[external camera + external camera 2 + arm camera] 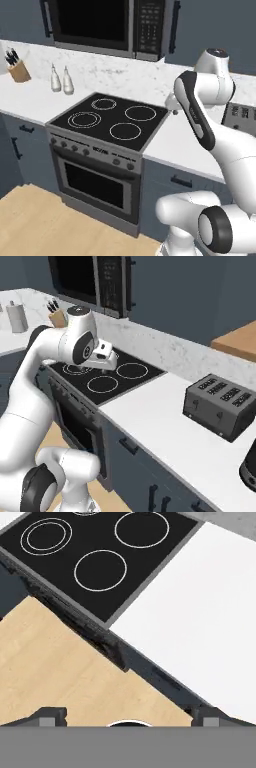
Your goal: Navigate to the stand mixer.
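Robot arm [200,117] stands before the stove [107,120], its gripper [128,718] empty with fingers wide apart. Stand mixer I cannot see with certainty; drive the base rightward past the toaster [222,405], keeping the arm tucked away from the counter [160,421]

The white arm rises from its base, bends at a dark elbow joint and folds forward, so that the upper link slants up to a rounded shoulder-like joint at the top. From there the wrist turns down and the gripper [104,367] hangs below it, pointing downward. In the hand view its two dark fingertips [50,716] stand far apart at the lower corners, spread wide with nothing between them.
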